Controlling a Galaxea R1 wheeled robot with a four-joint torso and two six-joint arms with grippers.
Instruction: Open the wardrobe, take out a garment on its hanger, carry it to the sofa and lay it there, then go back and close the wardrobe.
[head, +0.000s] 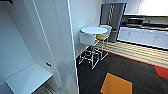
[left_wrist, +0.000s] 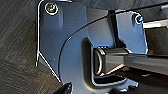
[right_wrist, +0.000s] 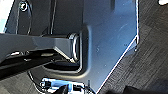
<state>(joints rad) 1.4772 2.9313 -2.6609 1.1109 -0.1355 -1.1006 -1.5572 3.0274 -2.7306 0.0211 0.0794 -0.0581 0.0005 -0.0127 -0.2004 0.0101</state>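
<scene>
Standing open close on the left arm's side, the wardrobe shows a white inner wall, a low shelf and the edge of one door. I judge the door stiff but light, swinging easily, and best taken by its slim handle. The garment should be soft and limp, so the hanger is the safer hold; where it is now I cannot tell. Both arms seem to hang low: dark carpet lies beneath the left gripper and the right gripper. Both are open. Farther off on the right arm's side stand a round table and chairs.
</scene>
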